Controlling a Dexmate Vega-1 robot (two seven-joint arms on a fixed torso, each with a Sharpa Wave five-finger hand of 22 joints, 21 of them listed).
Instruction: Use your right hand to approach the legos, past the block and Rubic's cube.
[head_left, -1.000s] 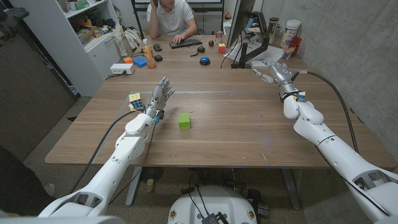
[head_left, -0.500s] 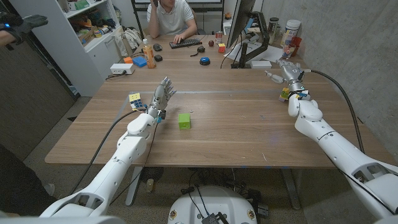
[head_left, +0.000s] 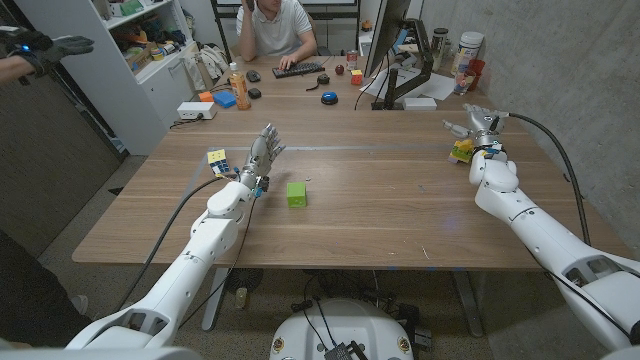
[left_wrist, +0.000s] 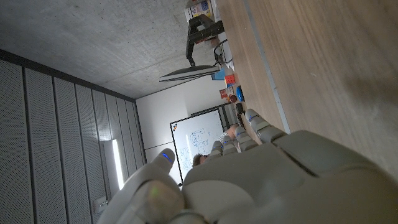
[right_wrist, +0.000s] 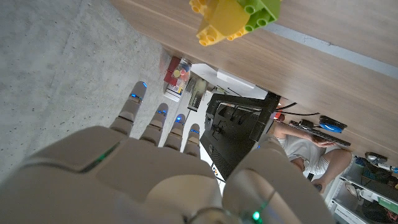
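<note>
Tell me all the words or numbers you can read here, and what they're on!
None can be read.
Whiteboard: scribbles, too small to read.
Orange bottle: label too blurred.
Rubik's cube, green block and legos: no writing shows.

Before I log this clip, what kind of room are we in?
Probably a lab or shared office: a person sits at a keyboard behind the wooden table, a monitor stands nearby, and a whiteboard stands on a legged frame.

Head camera looks down over table (head_left: 400, 200) — left wrist camera rides sideways, right one roughly inverted.
</note>
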